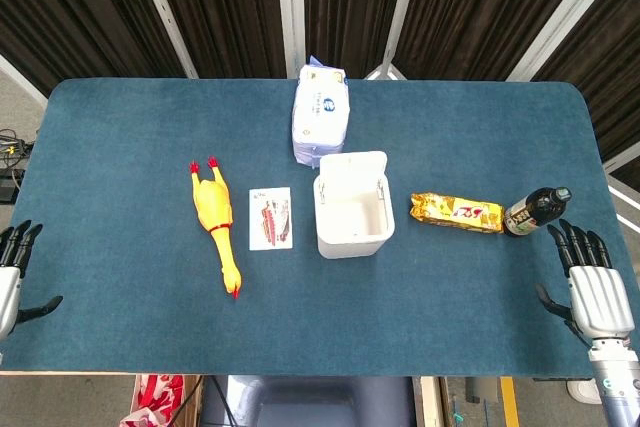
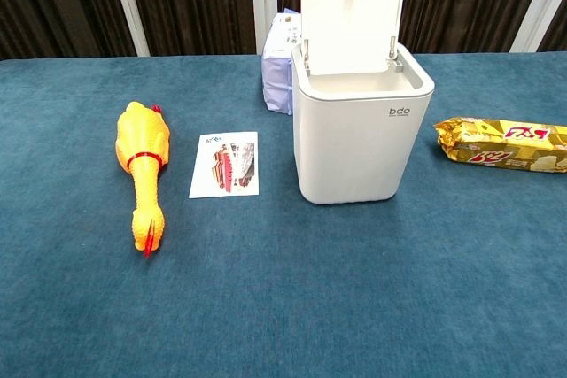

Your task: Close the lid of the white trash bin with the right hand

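From the head view I see the white trash bin (image 1: 351,205) standing near the middle of the frame on the blue table (image 1: 120,147), and its lid (image 2: 351,13) is up: in the chest view it stands upright behind the opening, hinged at the back rim, so the inside of the bin is exposed. My right hand (image 1: 592,285) sits at the lower right of the head view, over the table's near edge, well apart from the bin; its fingers are spread and point away from me, and it holds nothing. My left hand (image 1: 12,272) shows at the lower left edge of the same view, partly cut off by the frame, fingers apart and empty too. Neither hand appears in the chest view. Just behind the bin, toward the top of the frame, lies a pack of wipes (image 1: 320,113), close to the raised lid. To the right of the bin lies a gold snack packet (image 1: 456,212), and beyond it stands a dark bottle (image 1: 536,211), near my right hand. Left of the bin lies a small printed card (image 1: 271,217), and further left a yellow rubber chicken (image 1: 217,222).
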Tool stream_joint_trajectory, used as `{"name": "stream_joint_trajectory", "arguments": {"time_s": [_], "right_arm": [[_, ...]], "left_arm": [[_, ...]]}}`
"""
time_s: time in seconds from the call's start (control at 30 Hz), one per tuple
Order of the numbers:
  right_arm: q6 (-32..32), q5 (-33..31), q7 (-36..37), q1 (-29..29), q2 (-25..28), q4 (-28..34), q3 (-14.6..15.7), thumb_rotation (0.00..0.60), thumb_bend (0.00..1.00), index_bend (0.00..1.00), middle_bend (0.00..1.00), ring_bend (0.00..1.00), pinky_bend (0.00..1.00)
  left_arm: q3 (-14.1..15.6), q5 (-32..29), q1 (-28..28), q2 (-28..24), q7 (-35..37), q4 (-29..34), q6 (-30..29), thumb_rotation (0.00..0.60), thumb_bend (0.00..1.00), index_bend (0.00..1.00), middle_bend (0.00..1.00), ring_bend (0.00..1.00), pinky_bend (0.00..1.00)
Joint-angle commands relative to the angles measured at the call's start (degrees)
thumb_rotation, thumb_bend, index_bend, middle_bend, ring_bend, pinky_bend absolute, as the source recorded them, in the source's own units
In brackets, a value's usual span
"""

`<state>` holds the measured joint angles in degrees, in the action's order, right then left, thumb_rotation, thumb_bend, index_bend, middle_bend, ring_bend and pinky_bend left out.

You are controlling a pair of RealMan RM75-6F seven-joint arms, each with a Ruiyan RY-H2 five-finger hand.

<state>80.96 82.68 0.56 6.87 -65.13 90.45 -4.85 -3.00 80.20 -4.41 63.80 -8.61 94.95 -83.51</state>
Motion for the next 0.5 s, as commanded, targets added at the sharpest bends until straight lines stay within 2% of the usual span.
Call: {"name": "stream_joint_trajectory", "arguments": {"time_s": [0.03, 0.37, 0.5], "right_arm": [[0.04, 0.05, -0.02, 0.01, 0.00, -0.02, -0.01, 0.600, 0.35, 0.00, 0.00, 0.00, 0.00], [0.49, 0.27, 0.70, 0.22, 0.30, 0.86, -0.56, 0.600, 0.35, 0.00, 0.00, 0.00, 0.00], [-1.76, -0.50, 3.77, 1.62, 2.44, 4.28, -1.65, 0.600, 0.35, 0.00, 0.00, 0.00, 0.00]], "left_arm": [[-0.02, -0.02, -0.01, 0.00, -0.02, 0.02, 0.01, 0.600, 0.00, 0.00, 0.00, 0.00, 0.00], [0.00, -0.14, 0.19, -0.04, 0.11, 0.16, -0.18, 0.600, 0.00, 0.00, 0.00, 0.00, 0.00], [-0.10, -0.21, 0.27, -0.20, 0.82, 0.22, -0.26, 0.600, 0.00, 0.00, 0.00, 0.00, 0.00]]}}
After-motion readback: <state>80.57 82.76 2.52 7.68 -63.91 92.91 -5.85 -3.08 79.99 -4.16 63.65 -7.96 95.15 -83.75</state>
